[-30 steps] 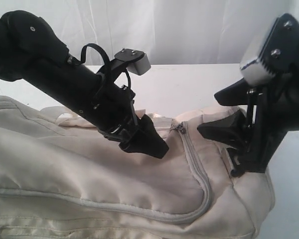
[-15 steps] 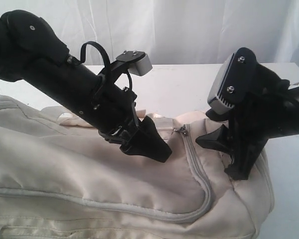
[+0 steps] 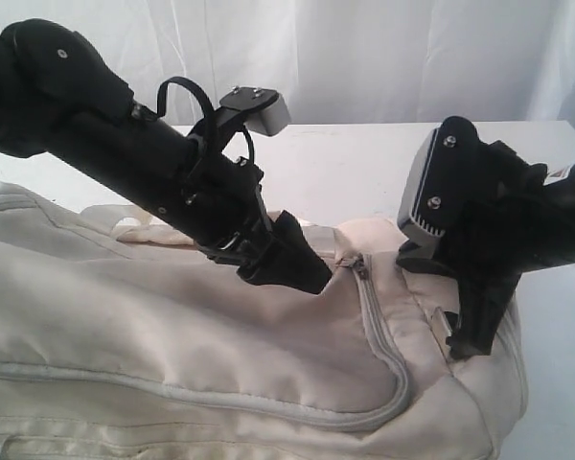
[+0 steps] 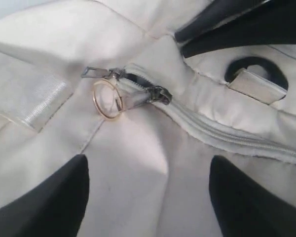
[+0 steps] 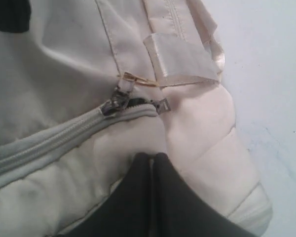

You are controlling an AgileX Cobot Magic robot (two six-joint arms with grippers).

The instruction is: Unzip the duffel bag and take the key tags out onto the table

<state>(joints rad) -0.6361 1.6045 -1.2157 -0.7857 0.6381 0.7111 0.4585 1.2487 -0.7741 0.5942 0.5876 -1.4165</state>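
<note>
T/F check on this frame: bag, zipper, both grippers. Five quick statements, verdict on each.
1. The left gripper is open over the duffel bag. True.
2. The right gripper is open. False: its fingers are pressed together, down at the bag's end.
3. The zipper is undone wide, showing the lining. False: the track in view is closed.
4. A gold ring hangs at the zipper pull. True.
5. The key tags lie on the table. False: no key tags are in view.
</note>
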